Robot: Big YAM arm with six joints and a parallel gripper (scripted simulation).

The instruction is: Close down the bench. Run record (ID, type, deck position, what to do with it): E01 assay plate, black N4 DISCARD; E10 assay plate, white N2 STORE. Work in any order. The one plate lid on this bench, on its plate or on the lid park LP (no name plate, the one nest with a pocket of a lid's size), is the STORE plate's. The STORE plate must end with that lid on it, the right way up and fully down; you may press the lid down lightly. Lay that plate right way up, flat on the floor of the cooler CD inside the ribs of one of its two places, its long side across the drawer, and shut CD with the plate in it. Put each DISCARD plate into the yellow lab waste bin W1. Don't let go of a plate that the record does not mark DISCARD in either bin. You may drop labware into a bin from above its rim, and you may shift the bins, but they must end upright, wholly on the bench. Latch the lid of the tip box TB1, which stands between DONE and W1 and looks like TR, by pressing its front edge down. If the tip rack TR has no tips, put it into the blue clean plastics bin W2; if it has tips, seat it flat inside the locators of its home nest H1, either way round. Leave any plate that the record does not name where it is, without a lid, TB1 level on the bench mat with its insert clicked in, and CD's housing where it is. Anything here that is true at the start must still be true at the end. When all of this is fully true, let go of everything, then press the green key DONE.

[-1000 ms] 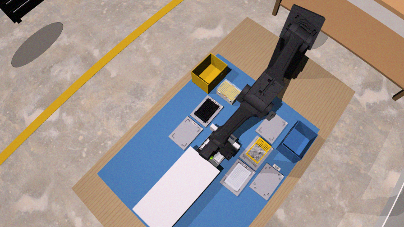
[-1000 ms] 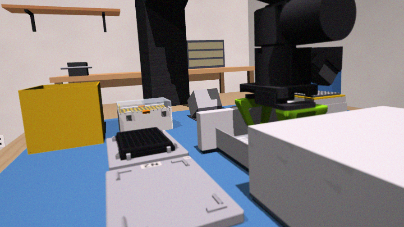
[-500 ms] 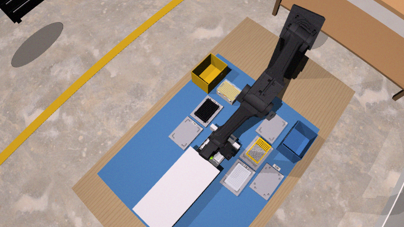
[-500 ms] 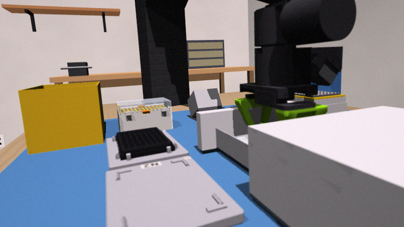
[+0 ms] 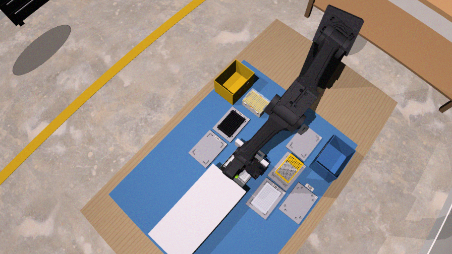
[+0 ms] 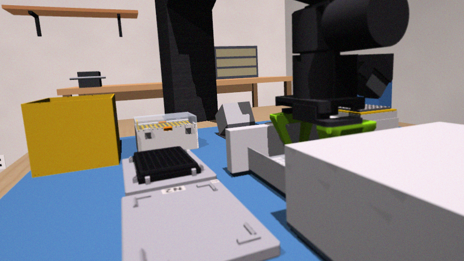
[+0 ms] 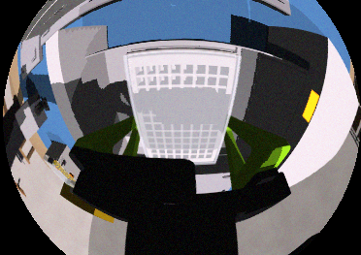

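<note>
Gripper (image 7: 181, 147) with green fingers pinches the white lidded assay plate (image 7: 180, 103) across its width.
It hangs low over the open grey cooler drawer (image 6: 265, 167), at frame centre, probably for laying the plate flat inside.

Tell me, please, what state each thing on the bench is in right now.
gripper: shut on the white plate.
white plate: gripped, right way up, down inside the drawer.
cooler drawer: pulled open.
black plate: seated in its nest, no lid.
N2 nest: unoccupied.
tip box: level on the mat; latch cannot be judged.
yellow bin: upright, nothing seen inside.
blue bin: upright, nothing seen inside.
</note>
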